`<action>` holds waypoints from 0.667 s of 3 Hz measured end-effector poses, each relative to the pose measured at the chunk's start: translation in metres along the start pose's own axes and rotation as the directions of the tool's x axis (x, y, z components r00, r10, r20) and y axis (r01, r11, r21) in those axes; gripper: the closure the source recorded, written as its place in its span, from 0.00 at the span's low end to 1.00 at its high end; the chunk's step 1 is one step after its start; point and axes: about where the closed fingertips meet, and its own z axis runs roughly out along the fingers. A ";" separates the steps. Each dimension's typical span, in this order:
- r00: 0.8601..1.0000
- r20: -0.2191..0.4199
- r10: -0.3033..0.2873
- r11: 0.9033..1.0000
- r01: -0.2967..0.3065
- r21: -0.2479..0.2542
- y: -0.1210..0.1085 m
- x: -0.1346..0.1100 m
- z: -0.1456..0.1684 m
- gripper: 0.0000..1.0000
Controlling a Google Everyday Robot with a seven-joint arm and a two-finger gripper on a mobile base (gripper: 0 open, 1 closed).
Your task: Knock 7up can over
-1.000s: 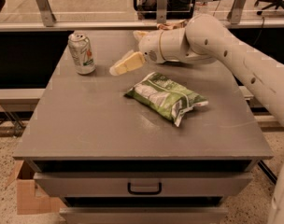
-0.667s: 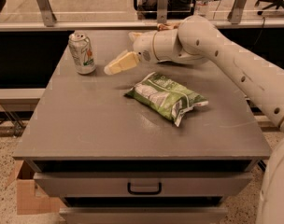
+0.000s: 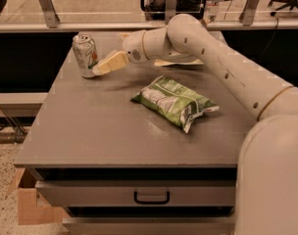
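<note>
Grey table point(image 3: 90, 131) with a drawer below, glass partition and office chairs behind, cardboard box point(image 3: 29, 204) on the floor at the left. Can point(image 3: 84, 55) stands at the far left of the tabletop, upright as far as I can judge, pull-tab up. Crisp bag point(image 3: 174, 102) lies flat mid-table, well apart from the can. Arm point(image 3: 212, 58) reaches in from the right and across the back of the table. Gripper point(image 3: 99, 69) sits low over the surface, its tip at the can's lower right side, touching or just short of it; cannot settle which. Jaws read as open, nothing held. Task status: approach looks done, the knock itself is not; the can has yet to tip. What is left, by my reading, is a sideways push to the left through the can. Against the earlier frames: the gripper was then clear of the can with bare table between them; that gap has closed. Can and bag have not moved.
</note>
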 end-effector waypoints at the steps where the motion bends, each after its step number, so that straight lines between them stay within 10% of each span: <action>1: 1.000 0.016 0.003 0.999 -0.002 -0.053 0.003 -0.005 0.019 0.00; 2: 1.000 0.022 0.019 0.994 -0.016 -0.109 0.007 -0.006 0.031 0.25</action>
